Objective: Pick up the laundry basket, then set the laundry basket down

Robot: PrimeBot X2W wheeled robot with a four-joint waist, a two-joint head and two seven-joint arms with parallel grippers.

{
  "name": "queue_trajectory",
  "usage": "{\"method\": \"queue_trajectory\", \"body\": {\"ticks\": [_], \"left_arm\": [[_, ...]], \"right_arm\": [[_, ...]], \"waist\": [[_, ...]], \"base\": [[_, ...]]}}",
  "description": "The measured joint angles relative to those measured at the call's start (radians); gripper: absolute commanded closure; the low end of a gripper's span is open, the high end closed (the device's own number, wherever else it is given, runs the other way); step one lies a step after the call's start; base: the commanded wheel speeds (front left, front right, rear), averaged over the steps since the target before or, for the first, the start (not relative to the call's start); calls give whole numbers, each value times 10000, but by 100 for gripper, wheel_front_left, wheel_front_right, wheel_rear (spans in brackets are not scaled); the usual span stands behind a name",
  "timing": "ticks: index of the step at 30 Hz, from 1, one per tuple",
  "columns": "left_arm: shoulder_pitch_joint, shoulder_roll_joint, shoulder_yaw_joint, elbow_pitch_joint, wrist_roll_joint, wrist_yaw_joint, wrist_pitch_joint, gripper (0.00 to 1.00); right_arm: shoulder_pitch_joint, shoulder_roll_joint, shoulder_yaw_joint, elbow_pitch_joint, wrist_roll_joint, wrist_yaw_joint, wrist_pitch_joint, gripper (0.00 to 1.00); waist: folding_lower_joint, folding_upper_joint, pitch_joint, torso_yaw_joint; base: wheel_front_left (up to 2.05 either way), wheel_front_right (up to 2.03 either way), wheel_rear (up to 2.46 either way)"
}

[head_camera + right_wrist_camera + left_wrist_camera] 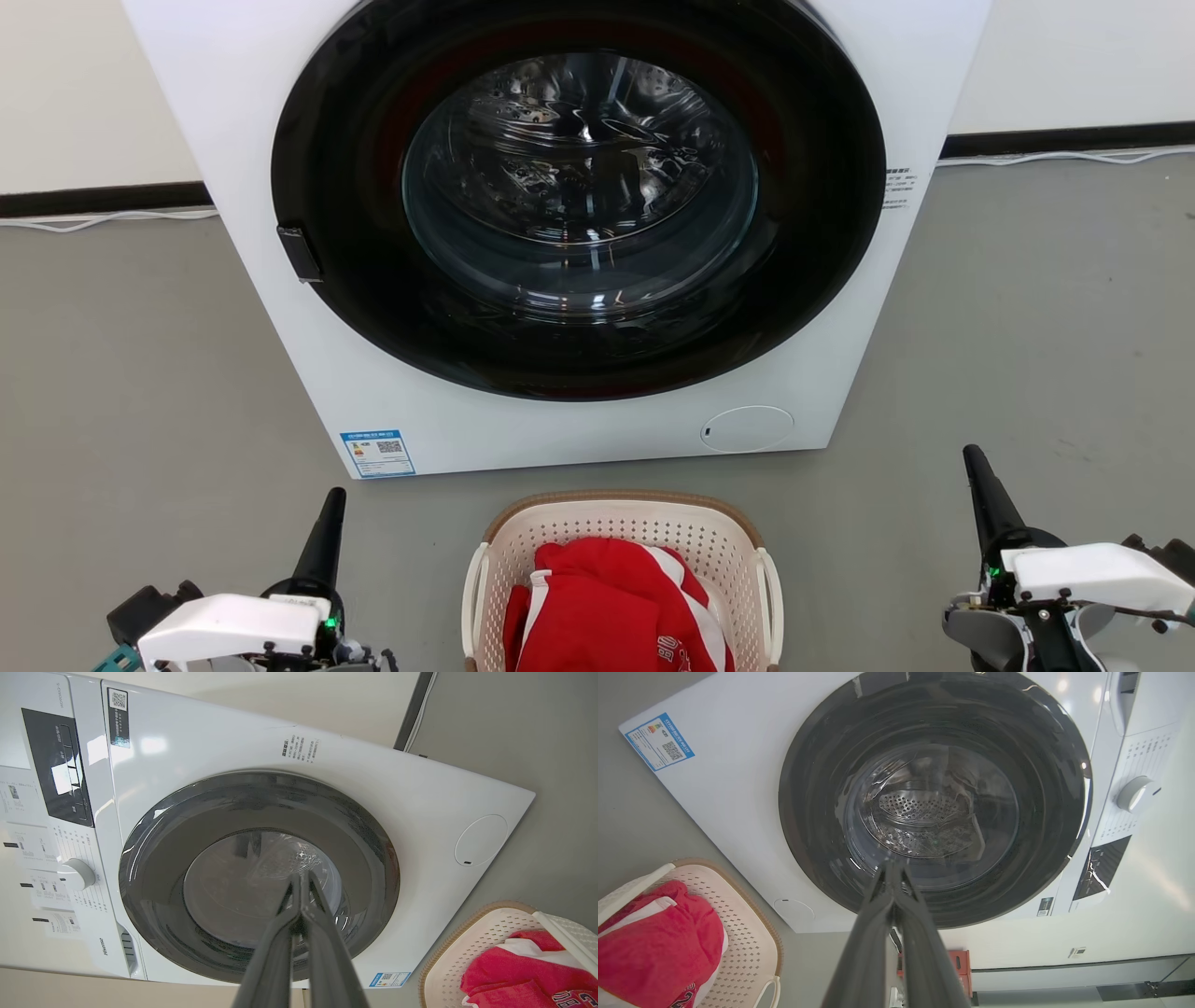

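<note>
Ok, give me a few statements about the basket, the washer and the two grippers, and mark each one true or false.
1. The laundry basket stands on the floor in front of the washing machine. True.
2. The basket is empty. False: a red and white garment lies in it.
3. The left gripper holds the basket. False: it is shut on nothing, clear of the basket.
4. The right gripper is shut and holds nothing. True.

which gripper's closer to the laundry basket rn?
Left. The left gripper is just off the laundry basket's left side, shut, touching nothing. The right gripper is farther out beyond its right side, also shut and apart from it.
</note>
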Motion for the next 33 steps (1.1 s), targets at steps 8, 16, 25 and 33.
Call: {"method": "queue_trajectory", "body": {"ticks": [8,16,25,33], "left_arm": [[-7,2,105,-4,-809,-46,198,100],[-10,4,203,-12,-1645,-50,453,100],[-14,6,307,-27,-2353,-82,625,100],[-14,6,309,-31,-2353,-82,625,100]], "right_arm": [[1,56,-100,-52,832,0,198,100],[42,92,-280,-142,1745,0,445,100],[57,132,-349,-219,2437,0,616,100],[58,134,-351,-219,2437,0,616,100]], "waist": [[0,0,-8,14],[0,0,-15,27],[0,0,-20,37],[0,0,-20,37]], "base": [[0,0,0],[0,0,0],[0,0,0],[0,0,0]]}}
